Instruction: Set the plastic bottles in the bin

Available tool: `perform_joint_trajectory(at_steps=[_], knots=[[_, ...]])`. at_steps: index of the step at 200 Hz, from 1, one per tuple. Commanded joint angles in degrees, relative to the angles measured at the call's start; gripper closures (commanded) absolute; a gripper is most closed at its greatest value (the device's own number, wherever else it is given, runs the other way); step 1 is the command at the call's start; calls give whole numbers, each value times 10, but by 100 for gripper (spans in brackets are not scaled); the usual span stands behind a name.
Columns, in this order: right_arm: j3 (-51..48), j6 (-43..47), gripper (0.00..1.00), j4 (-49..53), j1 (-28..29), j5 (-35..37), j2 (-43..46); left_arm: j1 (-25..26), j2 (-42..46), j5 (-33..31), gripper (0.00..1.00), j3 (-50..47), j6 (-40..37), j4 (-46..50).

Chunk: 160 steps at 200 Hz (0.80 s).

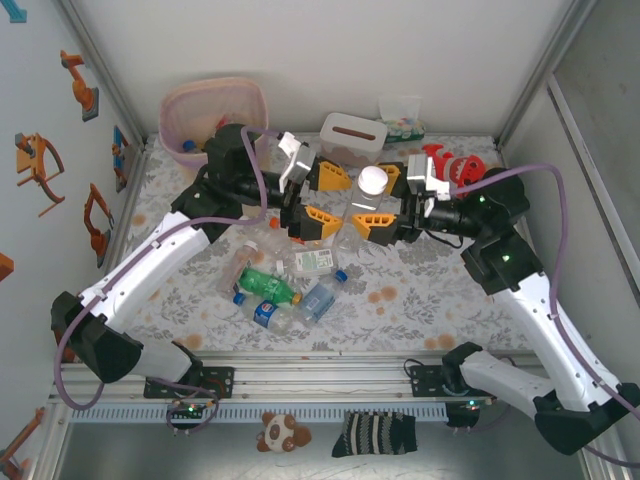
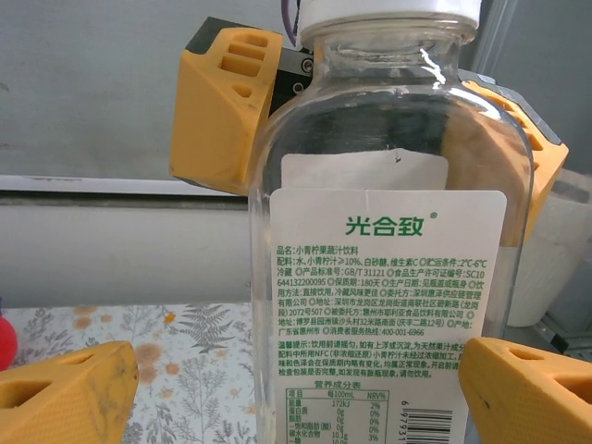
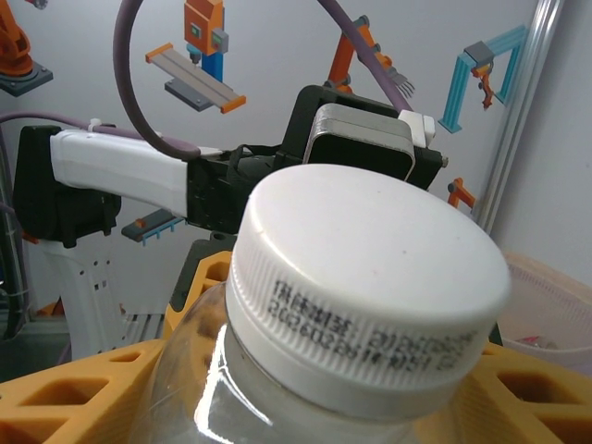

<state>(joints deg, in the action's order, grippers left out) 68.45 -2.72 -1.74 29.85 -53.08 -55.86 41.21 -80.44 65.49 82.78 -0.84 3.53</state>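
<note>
The right gripper (image 1: 380, 200) has its yellow fingers (image 2: 227, 106) pressed against both sides of a clear bottle (image 2: 388, 157), high on the shoulder just under the white cap (image 3: 370, 268), so it is clamped on it, cap uppermost. The left gripper (image 1: 326, 200) faces it from the bin's side with its jaws spread wide, one to each side of the bottle's white label (image 2: 388, 305). On one side I can see a plain gap between fingertip (image 2: 65, 393) and plastic, so it is not gripping.

The bin (image 1: 172, 112), a translucent pink plastic tub, stands to the left of the held bottle from overhead, and the left arm's wrist lies between the two. Just right of the bin sits a white tissue box (image 1: 352, 135), and farther right from the bin a red plush toy (image 1: 452, 165). The other plastic bottles (image 1: 275, 285) lie in a loose heap on the flowered table cover (image 1: 420, 300), nearer the arm bases than the bin is and a little to its right.
</note>
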Motion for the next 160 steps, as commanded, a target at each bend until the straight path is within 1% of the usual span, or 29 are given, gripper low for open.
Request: perform_joint_trajectory(at_steps=[1, 28, 59, 76, 92, 112, 136, 147, 160], knots=[[17, 26, 59, -13, 7, 56, -11, 25, -2, 20, 11, 13, -5, -9], [17, 42, 60, -6, 7, 73, -10, 25, 2, 20, 11, 12, -11, 0], [29, 84, 60, 51, 7, 83, -4, 25, 26, -20, 10, 13, -74, 63], [28, 98, 60, 65, 7, 98, 2, 25, 35, -27, 8, 10, -87, 78], [28, 99, 61, 68, 7, 102, 4, 25, 35, -24, 6, 10, -86, 79], [28, 88, 61, 53, 8, 87, 2, 25, 29, -8, 5, 10, -63, 57], [26, 85, 61, 44, 9, 78, 0, 26, 19, 31, 5, 13, -40, 40], [26, 84, 61, 43, 9, 77, 0, 27, 17, 34, 5, 15, -36, 38], [23, 76, 61, 28, 9, 53, 2, 28, 16, 35, 6, 15, -36, 37]])
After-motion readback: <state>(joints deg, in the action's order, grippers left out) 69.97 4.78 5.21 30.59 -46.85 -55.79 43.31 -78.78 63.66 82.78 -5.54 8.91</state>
